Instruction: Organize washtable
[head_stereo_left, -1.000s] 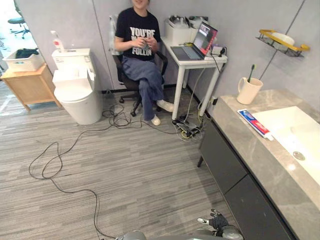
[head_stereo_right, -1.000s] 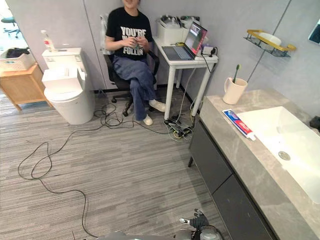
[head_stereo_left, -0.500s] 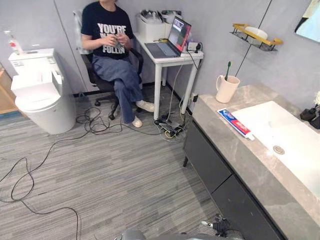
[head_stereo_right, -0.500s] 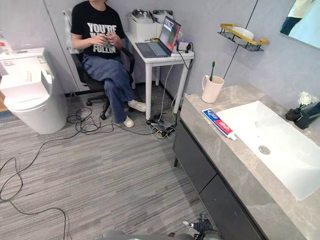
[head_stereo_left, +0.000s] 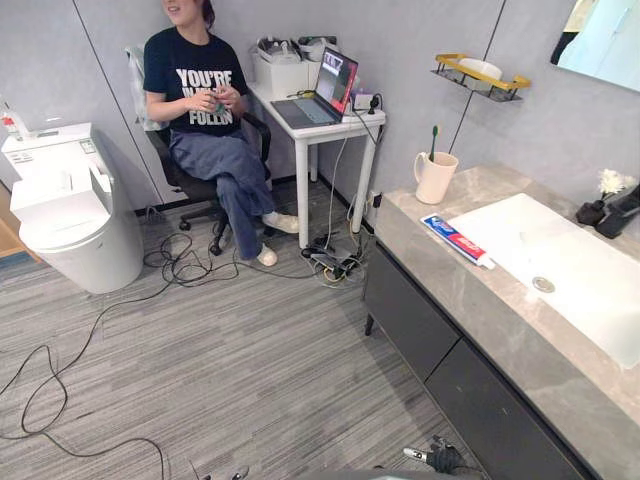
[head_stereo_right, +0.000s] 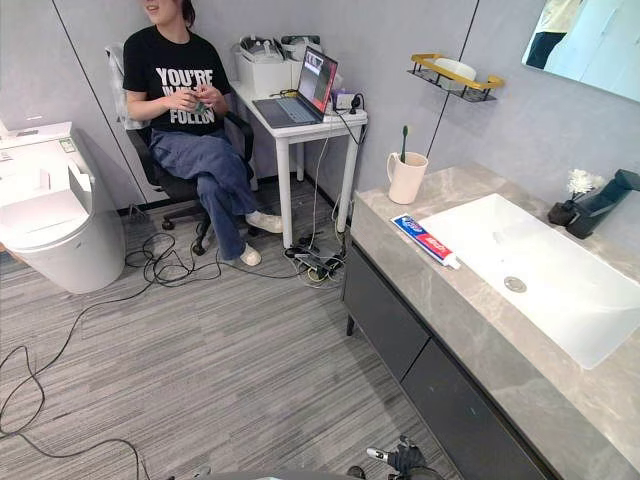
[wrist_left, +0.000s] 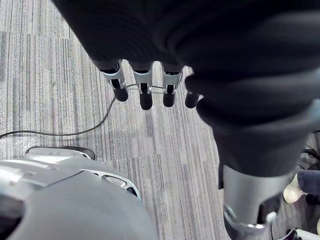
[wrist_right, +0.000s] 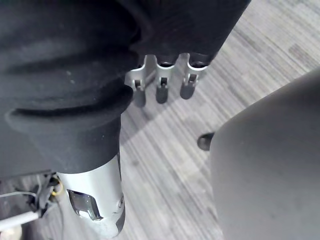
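The washtable is a grey stone counter (head_stereo_left: 470, 300) with a white sink (head_stereo_left: 570, 265) sunk into it, on the right in the eye views. A red, white and blue toothpaste tube (head_stereo_left: 455, 241) lies on the counter beside the sink's near-left edge. A cream mug (head_stereo_left: 433, 178) with a green toothbrush (head_stereo_left: 433, 135) in it stands at the counter's far corner. A dark tap (head_stereo_left: 612, 214) sits behind the sink. My left hand (wrist_left: 145, 90) hangs over the floor with relaxed fingers, holding nothing. My right hand (wrist_right: 160, 85) hangs the same way, low by the cabinet front (head_stereo_left: 437, 458).
A yellow wall shelf (head_stereo_left: 478, 75) with a white dish hangs above the mug. Dark drawers (head_stereo_left: 430, 340) run under the counter. A person (head_stereo_left: 205, 110) sits by a white desk with a laptop (head_stereo_left: 325, 95). A toilet (head_stereo_left: 65, 215) stands left; cables (head_stereo_left: 330, 265) lie on the floor.
The camera has swung to the right, so the washtable and mirror show more fully and the toilet has slid left. Nothing on the counter has moved.
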